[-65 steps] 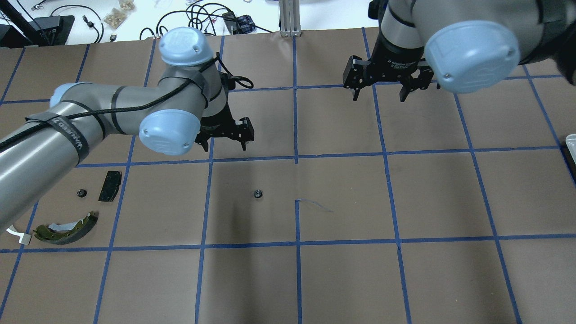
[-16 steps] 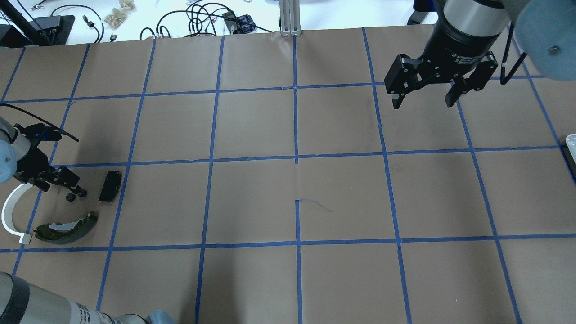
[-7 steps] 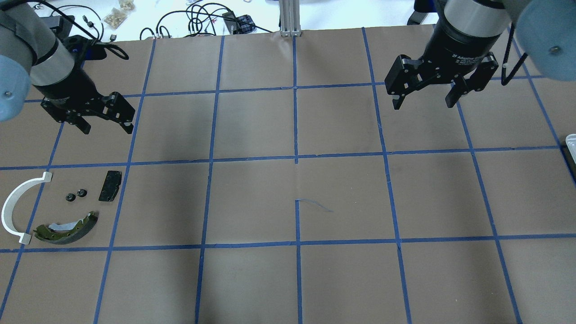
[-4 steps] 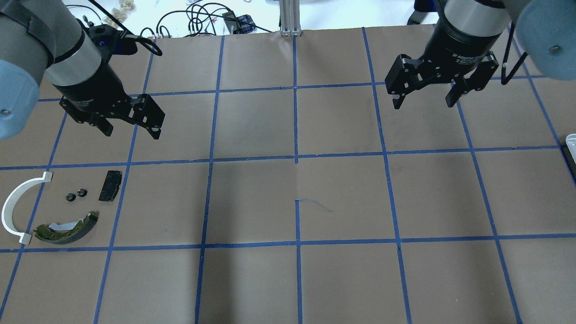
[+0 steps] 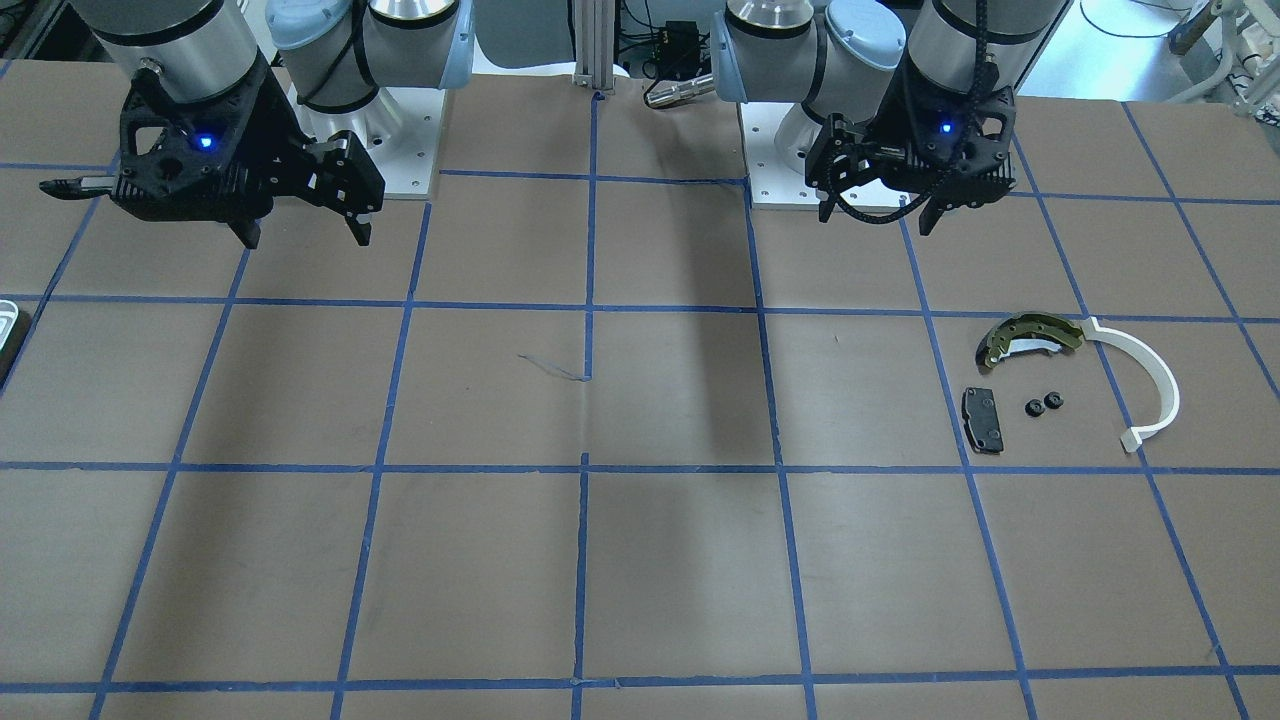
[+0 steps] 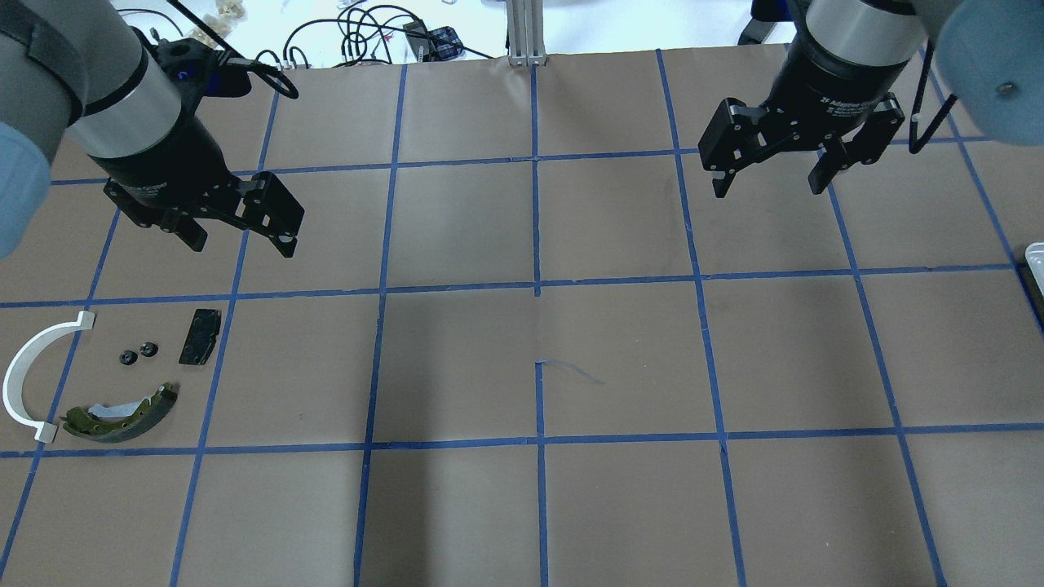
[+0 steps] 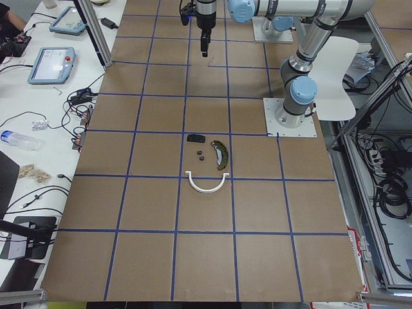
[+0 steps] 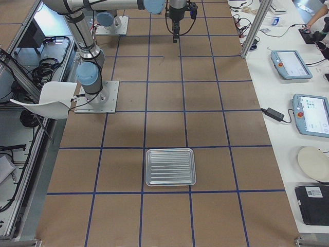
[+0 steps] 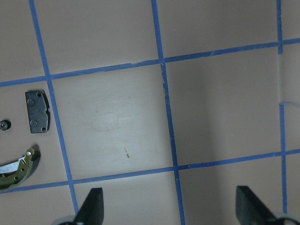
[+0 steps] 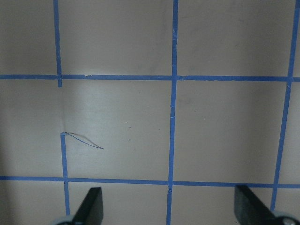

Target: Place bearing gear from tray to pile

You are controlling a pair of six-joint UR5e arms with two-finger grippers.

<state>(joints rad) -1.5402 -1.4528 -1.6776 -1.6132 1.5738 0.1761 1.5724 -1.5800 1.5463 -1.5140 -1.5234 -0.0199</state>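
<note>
We find two bearing gears (image 6: 148,350) lying just beside the black pad (image 6: 200,336). With the brake shoe (image 6: 118,405) and white arc (image 6: 33,383) close to that pad, they form the pile (image 5: 1052,401). Our left gripper (image 6: 242,244) hangs raised off to the pad's side, jaws wide and empty. The right gripper (image 6: 767,189), far from the pad, is likewise spread and holds nothing. The tray (image 8: 170,166) sits well apart from the pad with no gear visible in it, so we judge the placing done.

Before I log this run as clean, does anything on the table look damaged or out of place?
Only a thin curved mark at mid-table, where a tape line breaks off; scratch or thread, I cannot tell. The pile lies tidy.
</note>
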